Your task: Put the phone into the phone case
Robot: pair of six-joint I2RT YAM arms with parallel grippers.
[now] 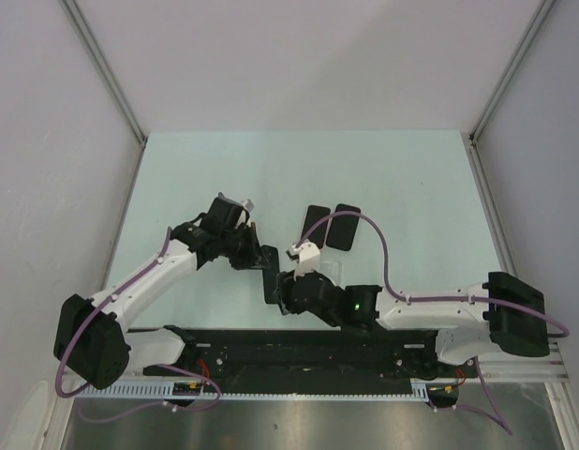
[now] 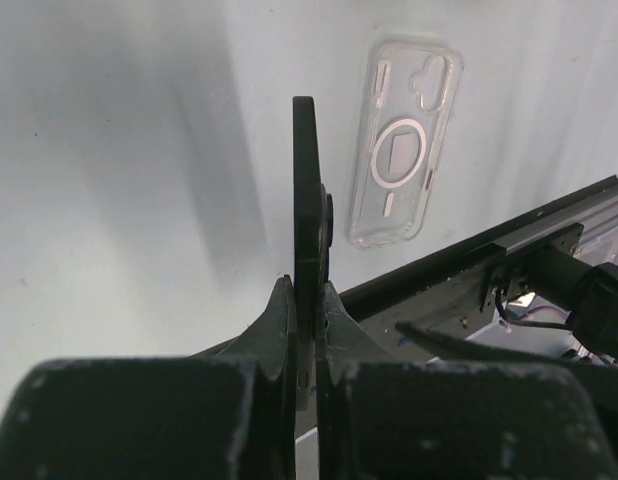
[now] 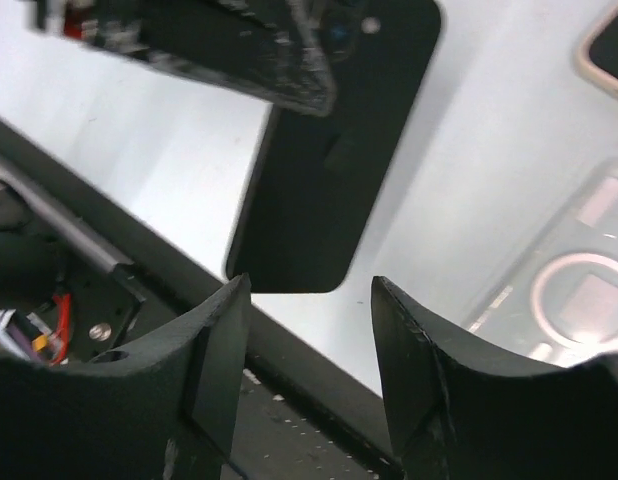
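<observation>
You are looking at a pale tabletop (image 1: 224, 178) walled in white, with a black base rail (image 1: 299, 361) along its near edge. Your left arm (image 1: 140, 286) reaches in towards the middle, and your right arm (image 1: 430, 305) bends across from the other side so that the two meet near the centre. Your left hand (image 2: 307, 300) is clamped on the phone (image 2: 307, 190), which is black. From the left wrist camera you see the phone edge-on, standing up out of the fingers and lifted clear of the tabletop. Your right hand (image 3: 311, 290) has its jaws apart with nothing between them. From the right wrist camera the lower end of the phone hangs just beyond that gap, and you cannot tell whether it touches either finger. The phone case (image 2: 404, 145) is clear, with a ring on its back. It lies flat on the tabletop, apart from the phone, beyond it and a little to its right in the left wrist view. Farther out, two dark slabs (image 1: 329, 227) lie flat side by side. Whether they are phones or cases you cannot tell.
</observation>
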